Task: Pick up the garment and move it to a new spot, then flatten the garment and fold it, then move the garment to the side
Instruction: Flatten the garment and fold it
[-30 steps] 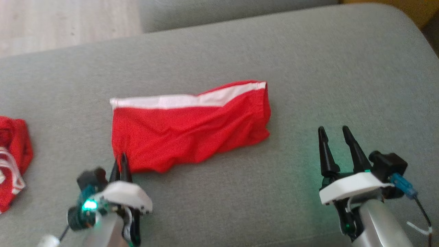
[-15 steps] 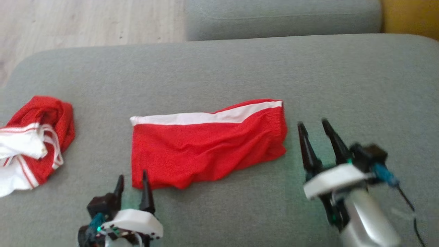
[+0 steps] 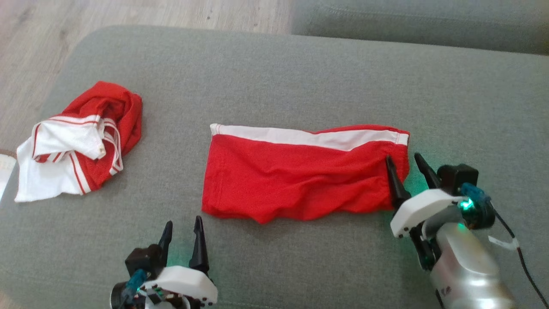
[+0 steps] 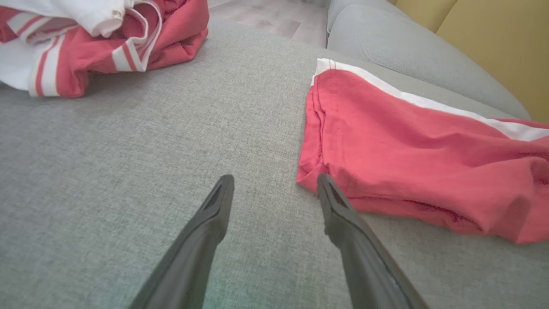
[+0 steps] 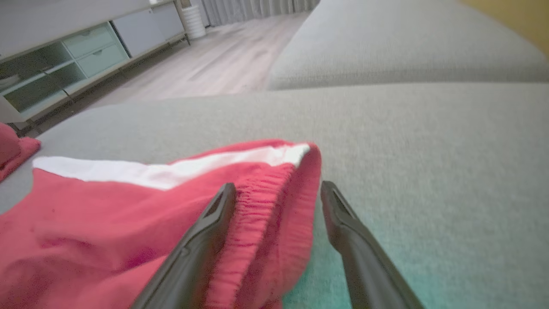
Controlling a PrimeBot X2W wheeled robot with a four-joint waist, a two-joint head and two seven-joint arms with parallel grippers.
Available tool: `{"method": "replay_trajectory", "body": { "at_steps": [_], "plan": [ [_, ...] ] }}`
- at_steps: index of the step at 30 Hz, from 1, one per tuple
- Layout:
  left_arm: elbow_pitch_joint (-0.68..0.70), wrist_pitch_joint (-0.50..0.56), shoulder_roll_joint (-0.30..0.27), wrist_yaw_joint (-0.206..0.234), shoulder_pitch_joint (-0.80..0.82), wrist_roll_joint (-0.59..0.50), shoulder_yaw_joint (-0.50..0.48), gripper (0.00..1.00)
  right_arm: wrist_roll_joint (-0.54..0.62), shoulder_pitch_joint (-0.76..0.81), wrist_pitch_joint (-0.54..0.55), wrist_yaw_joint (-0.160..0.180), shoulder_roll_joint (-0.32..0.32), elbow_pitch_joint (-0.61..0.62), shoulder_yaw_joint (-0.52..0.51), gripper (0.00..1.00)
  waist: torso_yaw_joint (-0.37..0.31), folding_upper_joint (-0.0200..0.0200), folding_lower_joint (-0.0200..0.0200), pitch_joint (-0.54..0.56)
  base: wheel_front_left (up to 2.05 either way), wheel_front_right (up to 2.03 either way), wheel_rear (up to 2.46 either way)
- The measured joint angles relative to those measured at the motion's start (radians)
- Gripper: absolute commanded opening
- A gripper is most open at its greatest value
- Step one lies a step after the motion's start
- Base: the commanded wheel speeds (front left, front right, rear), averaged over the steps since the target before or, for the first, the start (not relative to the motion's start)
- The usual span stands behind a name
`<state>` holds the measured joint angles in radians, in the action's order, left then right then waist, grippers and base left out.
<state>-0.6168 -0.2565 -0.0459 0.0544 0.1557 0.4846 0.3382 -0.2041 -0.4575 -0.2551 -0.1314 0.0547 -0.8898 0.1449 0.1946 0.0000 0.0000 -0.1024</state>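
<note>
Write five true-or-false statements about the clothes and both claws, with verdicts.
1. The red shorts lie on the grey cushion. True.
2. The left claw is shut on the shorts. False: it is open and holds nothing.
3. The right claw stands open at the shorts' waistband end. True.
4. The crumpled red-and-white garment lies on the shorts. False: it lies apart, to their left.
5. The shorts' white stripe runs along their near edge. False: along the far edge.

My left gripper (image 3: 183, 221) and right gripper (image 3: 402, 157) each have two long, black, tapered fingers (image 3: 199, 251) on a white shell (image 3: 182, 280). Beside each glows a green light (image 3: 465, 204). My right forearm (image 3: 467, 268) is silver, with a blue connector (image 3: 474, 192) and a black cable (image 3: 517, 252).
</note>
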Motion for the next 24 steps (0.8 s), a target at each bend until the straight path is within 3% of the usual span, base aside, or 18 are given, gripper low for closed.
{"method": "replay_trajectory", "body": {
  "at_steps": [6,11,12,13,14,15,20,24],
  "plan": [
    [0.005,0.000,0.000,0.007,0.000,0.000,-0.009,1.00,-0.024,0.004,0.000,0.000,0.000,-0.078,-0.029,1.00,0.009,0.0000,0.0001,-0.032,0.00,0.00,0.00],
    [0.009,0.000,0.000,-0.002,0.000,-0.001,-0.010,1.00,-0.122,0.043,-0.002,0.000,0.001,-0.063,0.040,1.00,0.000,0.0000,0.0000,-0.036,0.00,0.00,0.00],
    [0.010,0.000,0.000,-0.003,0.000,-0.001,-0.010,1.00,-0.152,0.051,-0.005,0.000,0.001,-0.056,0.058,0.89,-0.001,0.0000,0.0000,-0.035,0.00,0.00,0.00],
    [0.010,0.000,0.000,-0.003,0.000,-0.001,-0.010,1.00,-0.177,0.060,-0.007,0.000,0.001,-0.049,0.084,0.44,-0.001,0.0000,0.0000,-0.034,0.00,0.00,0.00],
    [0.012,0.000,0.000,-0.003,0.000,-0.001,-0.010,1.00,-0.216,0.075,-0.009,0.000,0.004,-0.037,0.122,0.09,-0.002,0.0000,0.0000,-0.032,0.00,0.00,0.00],
    [0.015,0.000,0.000,-0.003,0.000,-0.001,-0.010,1.00,-0.236,0.083,-0.009,0.000,0.005,-0.028,0.132,0.00,-0.003,0.0000,-0.0001,-0.031,0.00,0.00,0.00],
    [0.025,0.000,0.000,-0.003,0.000,-0.002,-0.016,1.00,-0.270,0.100,-0.007,0.000,-0.004,0.002,0.094,0.00,-0.015,0.0000,0.0000,-0.027,0.00,0.00,0.00],
    [0.027,0.000,0.000,-0.003,-0.001,-0.010,-0.022,1.00,-0.271,0.101,-0.003,0.000,-0.009,0.017,-0.008,0.00,-0.033,0.0000,0.0000,-0.022,0.00,0.00,0.00]
  ]
}}
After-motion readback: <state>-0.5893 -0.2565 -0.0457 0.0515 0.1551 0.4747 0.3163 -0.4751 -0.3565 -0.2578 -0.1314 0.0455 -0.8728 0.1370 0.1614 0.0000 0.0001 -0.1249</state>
